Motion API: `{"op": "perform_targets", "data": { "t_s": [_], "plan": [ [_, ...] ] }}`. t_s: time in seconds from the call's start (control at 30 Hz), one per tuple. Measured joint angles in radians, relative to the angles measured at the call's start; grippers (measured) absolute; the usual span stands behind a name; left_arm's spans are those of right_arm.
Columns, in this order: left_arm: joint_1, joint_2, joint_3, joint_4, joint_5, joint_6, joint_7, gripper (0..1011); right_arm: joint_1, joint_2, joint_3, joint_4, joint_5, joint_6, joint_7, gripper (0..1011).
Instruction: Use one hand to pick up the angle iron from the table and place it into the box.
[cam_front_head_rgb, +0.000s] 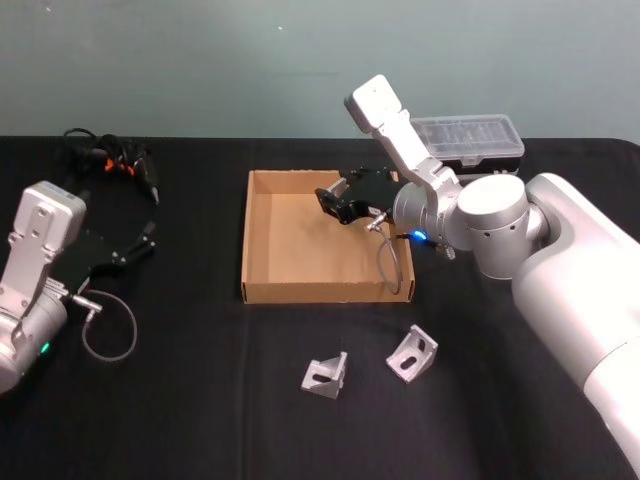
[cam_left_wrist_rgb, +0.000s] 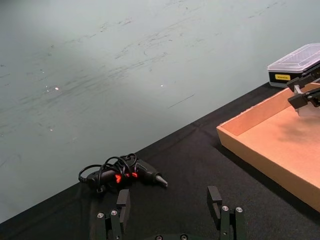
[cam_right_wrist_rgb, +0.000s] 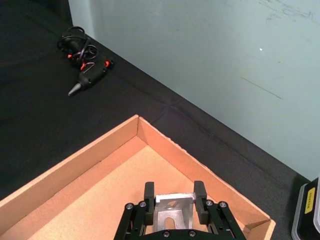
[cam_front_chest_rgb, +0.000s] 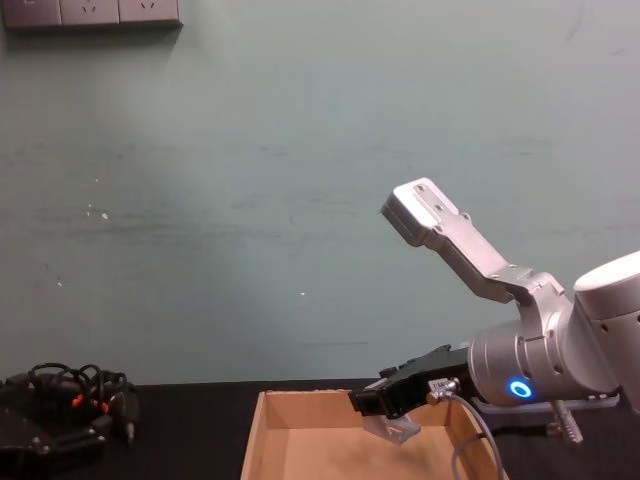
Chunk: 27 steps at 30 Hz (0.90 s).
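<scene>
While right gripper (cam_front_head_rgb: 338, 207) fingers clamp angle iron (cam_right_wrist_rgb: 172, 210) over box (cam_front_head_rgb: 262, 290), slotted face toward wrist; left gripper (cam_left_wrist_rgb: 169, 199) splayed.

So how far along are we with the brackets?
Nothing done yet: the part of the box floor that shows is bare. In hand: the right pincer grips one bracket above the box. Still to do: release it; two more brackets wait on the table. The left pincer is parked, open.
</scene>
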Motion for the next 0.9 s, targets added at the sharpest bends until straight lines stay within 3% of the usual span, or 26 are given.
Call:
{"op": "perform_targets", "data": {
  "t_s": [0.23,0.7,0.9],
  "plan": [
    [0.0,0.0,0.0,0.0,0.0,0.0,0.0,1011,-0.001,0.001,-0.001,-0.001,0.0,0.0,0.0,491],
    [0.0,0.0,0.0,0.0,0.0,0.0,0.0,1011,-0.002,0.002,-0.002,-0.004,0.0,0.0,0.0,915],
    [0.0,0.0,0.0,0.0,0.0,0.0,0.0,1011,-0.002,0.002,-0.002,-0.005,0.0,0.0,-0.001,1000]
  ]
}}
